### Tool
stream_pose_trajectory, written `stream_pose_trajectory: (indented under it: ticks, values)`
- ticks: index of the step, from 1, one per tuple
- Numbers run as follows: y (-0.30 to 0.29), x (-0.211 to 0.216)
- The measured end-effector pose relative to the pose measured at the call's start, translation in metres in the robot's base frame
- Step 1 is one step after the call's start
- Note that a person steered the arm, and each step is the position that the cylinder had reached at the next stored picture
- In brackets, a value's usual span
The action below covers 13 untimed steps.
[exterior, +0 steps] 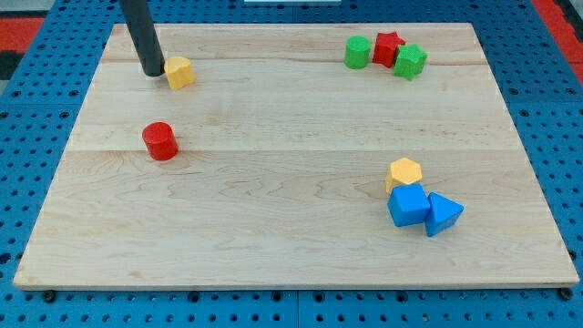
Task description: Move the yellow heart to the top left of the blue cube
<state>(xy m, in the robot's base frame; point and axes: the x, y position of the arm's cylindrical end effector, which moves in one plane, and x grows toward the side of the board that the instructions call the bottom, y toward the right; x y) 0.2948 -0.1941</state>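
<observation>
While my tip (pixel 153 73) sits at the upper left of the tabletop (pixel 291 264), holding nothing, this bare-rod end effector touches the yellow heart (pixel 180 72) just to its right. The blue cube (pixel 408 206) lies far toward the view's lower right.

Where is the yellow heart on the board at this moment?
The yellow heart lies near the view's top left of the board, just right of my tip and above the red cylinder.
</observation>
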Motion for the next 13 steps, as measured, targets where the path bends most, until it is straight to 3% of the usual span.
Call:
stream_pose_trajectory:
  ticks: [3,5,7,11,13]
  values:
    - [0.119,0.014]
    - [0.147,0.074]
    - [0.228,0.074]
    - [0.276,0.178]
    - [0.279,0.189]
